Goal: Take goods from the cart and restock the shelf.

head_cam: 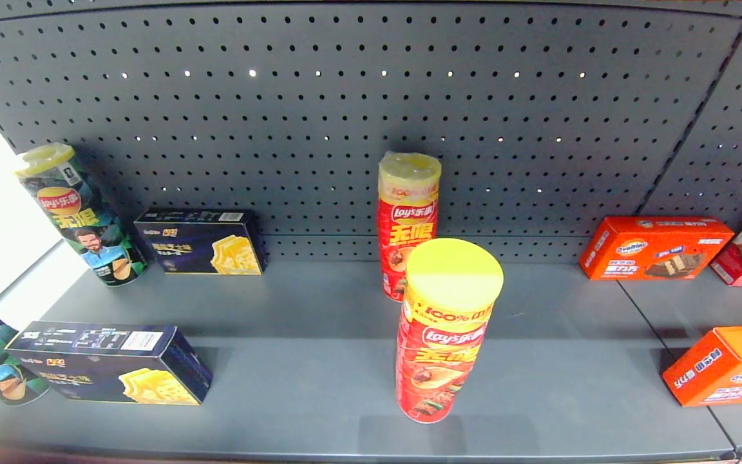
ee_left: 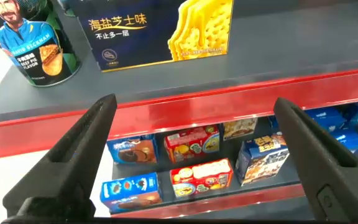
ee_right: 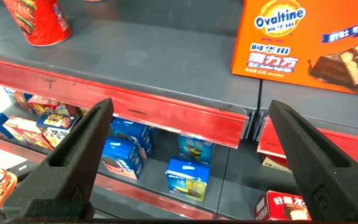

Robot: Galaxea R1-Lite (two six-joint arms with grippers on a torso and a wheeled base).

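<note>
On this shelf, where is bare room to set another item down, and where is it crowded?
Widest bare shelf lies between the blue boxes and the red cans. A second patch runs from the red cans to the orange boxes. Crowded: the left end, green cans beside blue boxes.

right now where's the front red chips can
Head view: the front red can stands upright midway along the shelf near its front edge, just in front of the second red can.

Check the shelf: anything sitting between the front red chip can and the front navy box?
Nothing. In the head view the grey shelf is bare between the front red can and the front navy box.
</note>
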